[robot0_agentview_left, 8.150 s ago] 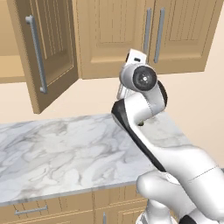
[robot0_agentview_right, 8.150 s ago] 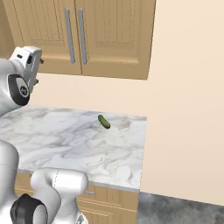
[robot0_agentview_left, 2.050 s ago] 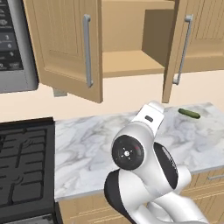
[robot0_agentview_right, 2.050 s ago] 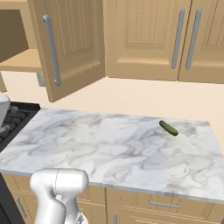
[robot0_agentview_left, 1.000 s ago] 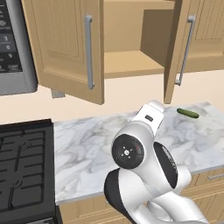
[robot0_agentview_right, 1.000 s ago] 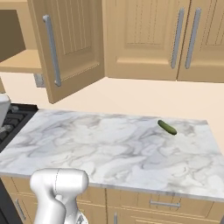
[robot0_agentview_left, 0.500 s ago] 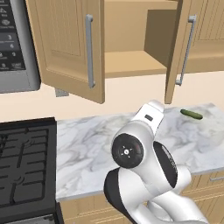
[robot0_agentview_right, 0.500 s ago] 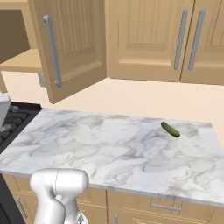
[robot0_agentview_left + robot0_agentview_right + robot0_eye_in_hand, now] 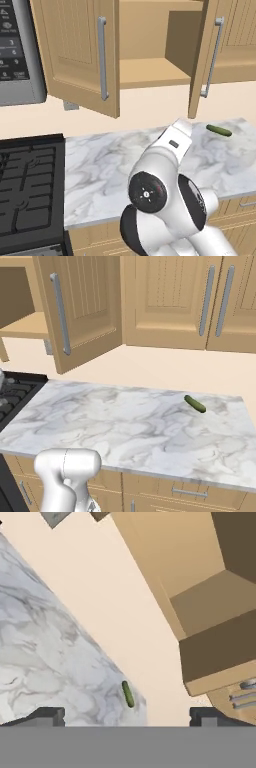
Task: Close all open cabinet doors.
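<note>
Bench (image 9: 100, 165): marble top, stove (image 9: 25, 185) butting its 9 o'clock end in the left base view, microwave (image 9: 17, 50) above the stove.

Wall cabinet at 12 o'clock: both doors swung out. Left door (image 9: 80, 50) hangs open at 11 o'clock with its bar handle (image 9: 102, 57) facing the camera. Right door (image 9: 210, 55) is open at 1 o'clock, seen nearly edge-on. Bare shelf (image 9: 150, 70) between them.

Right base view: closed pair (image 9: 210, 298) at 1 o'clock, shut flush.

Arm (image 9: 165, 195) folded low at 6 o'clock in the left base view.

End effector (image 9: 127, 716): fingertips set wide apart at the hand view's 6 o'clock edge, nothing between them.

Pickle (image 9: 195, 404) lies on the bench near the wall, 3 o'clock end, well apart from the arm.
</note>
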Controlling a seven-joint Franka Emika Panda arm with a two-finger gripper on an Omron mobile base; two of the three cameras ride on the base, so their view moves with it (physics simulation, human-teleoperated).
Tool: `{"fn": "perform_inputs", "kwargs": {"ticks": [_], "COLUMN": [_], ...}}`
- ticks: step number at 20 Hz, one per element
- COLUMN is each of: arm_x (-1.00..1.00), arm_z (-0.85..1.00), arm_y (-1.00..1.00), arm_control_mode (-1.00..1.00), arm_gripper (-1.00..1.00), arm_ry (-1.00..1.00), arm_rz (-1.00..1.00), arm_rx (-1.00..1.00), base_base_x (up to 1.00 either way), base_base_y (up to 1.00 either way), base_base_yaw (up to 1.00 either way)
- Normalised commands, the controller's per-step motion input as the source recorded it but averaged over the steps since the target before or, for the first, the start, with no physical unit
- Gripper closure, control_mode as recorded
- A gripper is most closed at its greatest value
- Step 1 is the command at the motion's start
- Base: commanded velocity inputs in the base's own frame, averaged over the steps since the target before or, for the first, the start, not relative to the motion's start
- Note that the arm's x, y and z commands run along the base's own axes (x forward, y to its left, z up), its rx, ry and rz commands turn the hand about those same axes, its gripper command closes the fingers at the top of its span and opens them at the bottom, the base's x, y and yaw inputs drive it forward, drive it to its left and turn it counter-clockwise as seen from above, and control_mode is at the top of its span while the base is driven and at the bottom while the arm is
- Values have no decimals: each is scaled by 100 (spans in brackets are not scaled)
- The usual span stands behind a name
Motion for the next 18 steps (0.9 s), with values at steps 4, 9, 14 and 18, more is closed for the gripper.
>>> {"fn": "perform_inputs", "kwargs": {"ticks": [4, 9, 14, 18], "arm_x": [-30, -23, -22, -31], "arm_z": [0, 0, 0, 0], "arm_y": [-32, -78, -100, -100], "arm_control_mode": [-100, -100, -100, -100], "arm_gripper": [-100, -100, -100, -100], "arm_ry": [-47, -45, -35, -32], "arm_rz": [5, 8, 10, 13], "arm_rx": [0, 1, 12, 19], "base_base_x": [0, 0, 0, 0], "base_base_y": [0, 0, 0, 0], "base_base_yaw": [0, 0, 0, 0]}}
